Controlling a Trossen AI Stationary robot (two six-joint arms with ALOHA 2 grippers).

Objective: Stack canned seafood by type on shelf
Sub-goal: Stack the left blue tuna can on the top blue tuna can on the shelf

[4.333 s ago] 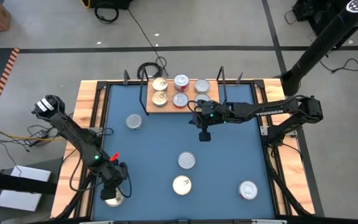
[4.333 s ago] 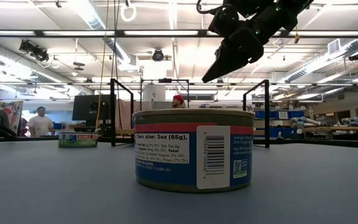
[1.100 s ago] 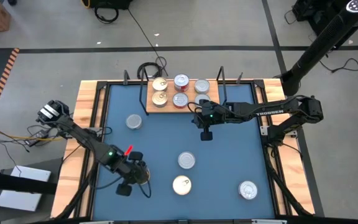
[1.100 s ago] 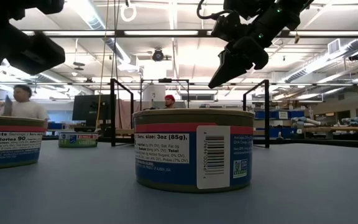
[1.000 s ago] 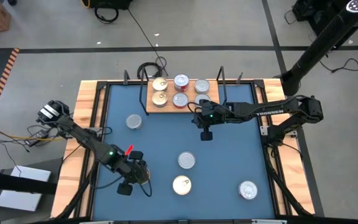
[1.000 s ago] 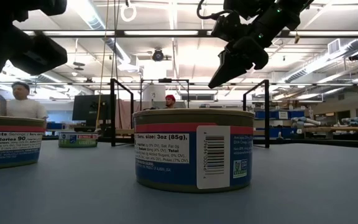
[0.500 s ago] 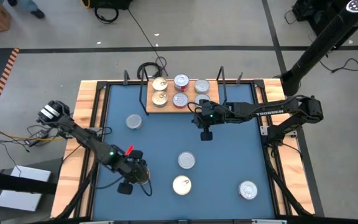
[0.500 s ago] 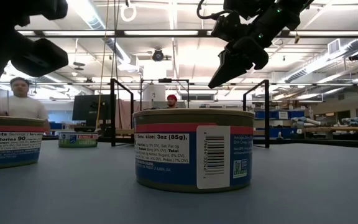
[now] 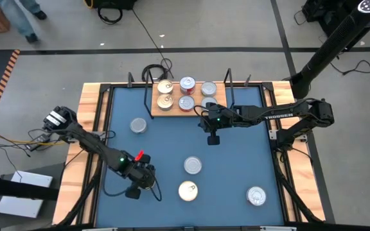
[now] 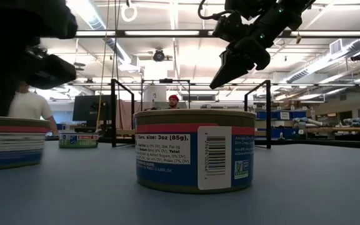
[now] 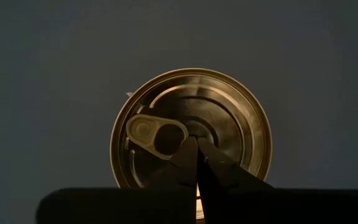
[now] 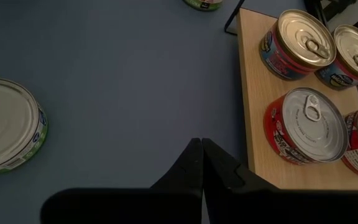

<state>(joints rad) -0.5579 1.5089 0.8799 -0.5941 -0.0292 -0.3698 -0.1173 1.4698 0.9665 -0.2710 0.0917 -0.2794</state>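
Observation:
A gold-topped can [image 11: 191,124] with a pull tab stands on the blue table near its front left, also showing in the low view [image 10: 8,140]. My left gripper [image 11: 197,149] is shut right over its lid, pointing steeply down [image 9: 145,182]. The shelf [image 9: 199,108], a light-wood board with black wire ends, lies at the far middle and bears several cans, one of them red-sided [image 12: 306,124]. My right gripper [image 9: 212,139] hangs shut in the air just in front of the shelf [image 12: 201,146], holding nothing. My left gripper's shut fingertips [image 11: 188,152] meet the middle of the can's gold lid [image 11: 194,132], right beside the pull tab's ring end. They come from above, pointing steeply down. The can stands upright on the table. Whether the tips only touch the lid or bear on it does not show.
Loose cans stand on the table: one at the left [image 9: 138,125], one in the middle [image 9: 193,165], one near the front [image 9: 187,190] and one at the front right [image 9: 256,196]. A blue-labelled can [image 10: 194,149] fills the low view's centre. People move in the room behind.
My left gripper is low over the gold-topped can and has shifted a little toward the table's right edge. In the low view that can's label, readable half a second ago, is now smeared, so the can is in motion.

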